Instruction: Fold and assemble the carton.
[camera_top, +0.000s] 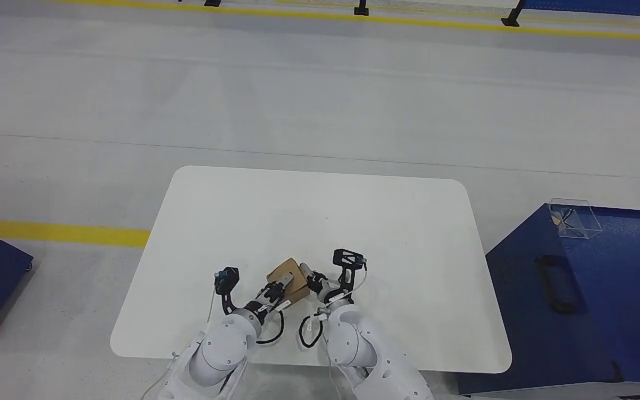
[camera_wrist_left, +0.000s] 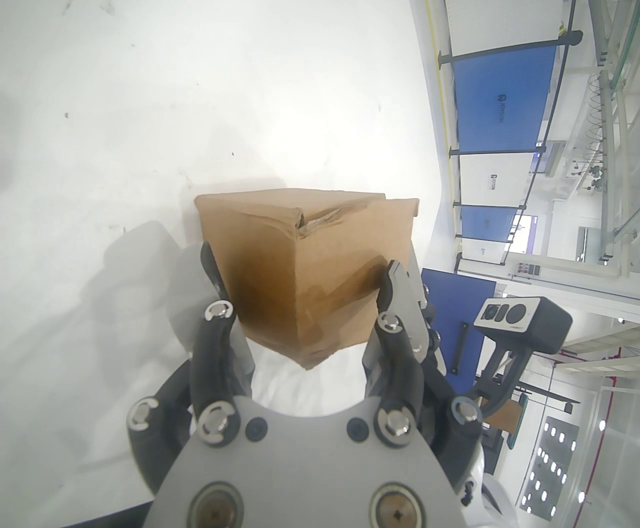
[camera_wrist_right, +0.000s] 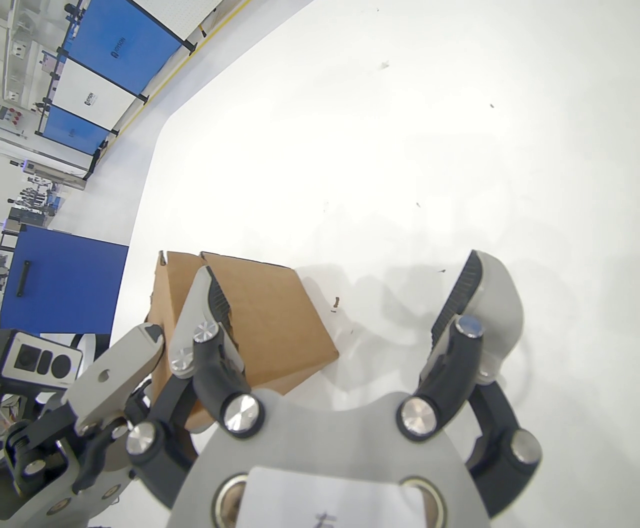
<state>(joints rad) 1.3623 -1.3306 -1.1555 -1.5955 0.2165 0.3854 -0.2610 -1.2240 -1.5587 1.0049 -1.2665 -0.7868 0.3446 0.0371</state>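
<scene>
Dented carton (camera_wrist_left: 330, 250) — in left end effector (camera_wrist_left: 300, 260)

White round-cornered table (camera_top: 400, 210), brown carton (camera_top: 285, 270) near its front edge; scattered dark specks (camera_wrist_right: 336, 302)

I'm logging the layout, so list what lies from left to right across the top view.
Left to right: yellow floor stripe → box → right claw → blue cabinet.
</scene>
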